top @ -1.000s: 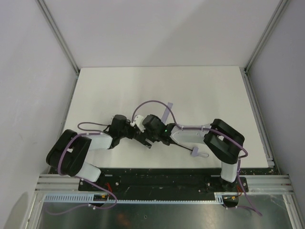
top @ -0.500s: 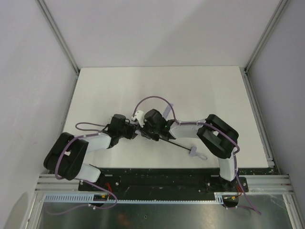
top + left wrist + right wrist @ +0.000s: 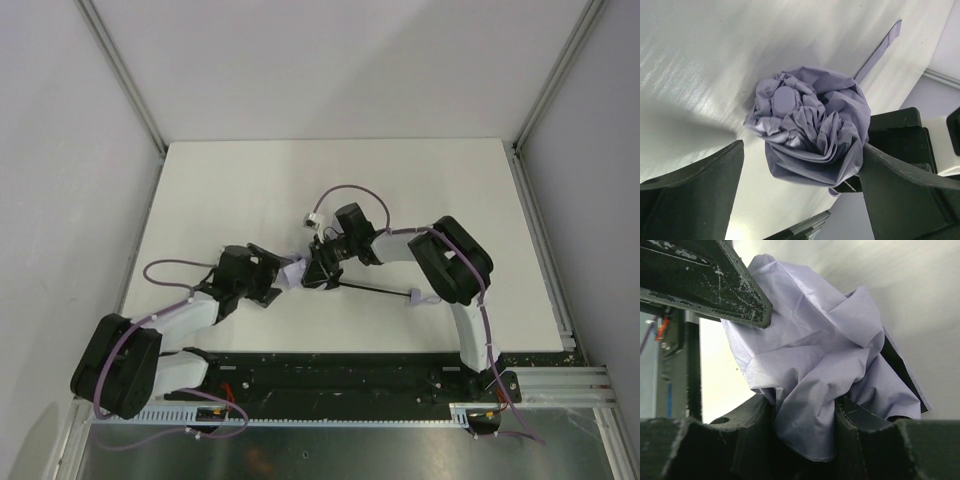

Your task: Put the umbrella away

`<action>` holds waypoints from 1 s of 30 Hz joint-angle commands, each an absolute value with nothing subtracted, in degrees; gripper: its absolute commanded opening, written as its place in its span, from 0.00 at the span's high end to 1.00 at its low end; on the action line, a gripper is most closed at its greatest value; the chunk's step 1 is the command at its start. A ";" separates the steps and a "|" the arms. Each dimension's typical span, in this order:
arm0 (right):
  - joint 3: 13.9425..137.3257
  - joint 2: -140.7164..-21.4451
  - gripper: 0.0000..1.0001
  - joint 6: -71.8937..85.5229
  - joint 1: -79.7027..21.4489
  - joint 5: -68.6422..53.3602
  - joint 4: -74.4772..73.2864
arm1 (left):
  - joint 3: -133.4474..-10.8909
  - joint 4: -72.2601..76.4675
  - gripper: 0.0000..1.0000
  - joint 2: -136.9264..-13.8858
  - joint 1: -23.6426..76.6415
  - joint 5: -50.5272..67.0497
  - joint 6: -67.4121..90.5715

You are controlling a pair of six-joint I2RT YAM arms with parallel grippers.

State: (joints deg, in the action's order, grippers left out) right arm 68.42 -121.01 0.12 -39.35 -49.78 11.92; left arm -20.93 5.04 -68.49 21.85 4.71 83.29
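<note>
My right gripper pinched the soft, slippery umbrella (its stiff shaft, three o'clock, seemed surer); left gripper gaped empty.

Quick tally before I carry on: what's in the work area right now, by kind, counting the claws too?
umbrella: 1
claws: 2, the left claw and the right claw
Total: 3
</note>
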 commanded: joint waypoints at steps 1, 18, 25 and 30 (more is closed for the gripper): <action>65.85 -127.30 1.00 5.72 -39.18 -56.02 9.02 | -20.43 7.05 0.06 -70.46 21.77 6.15 80.95; 65.84 -124.46 1.00 10.97 -40.51 -59.77 14.84 | -14.68 20.83 0.71 -86.81 27.62 0.36 84.11; 65.88 -117.56 0.64 11.84 -40.92 -40.30 6.12 | -13.90 21.87 0.99 -86.61 27.59 0.71 82.83; 65.94 -109.69 0.30 6.29 -44.11 -22.42 -1.72 | -12.30 21.71 1.00 -84.60 27.61 1.72 84.79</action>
State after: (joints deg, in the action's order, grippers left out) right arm 66.65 -115.79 11.66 -39.92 -38.11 8.10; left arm -16.01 33.93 -83.00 26.41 3.95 88.38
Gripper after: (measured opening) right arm 0.598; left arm 0.042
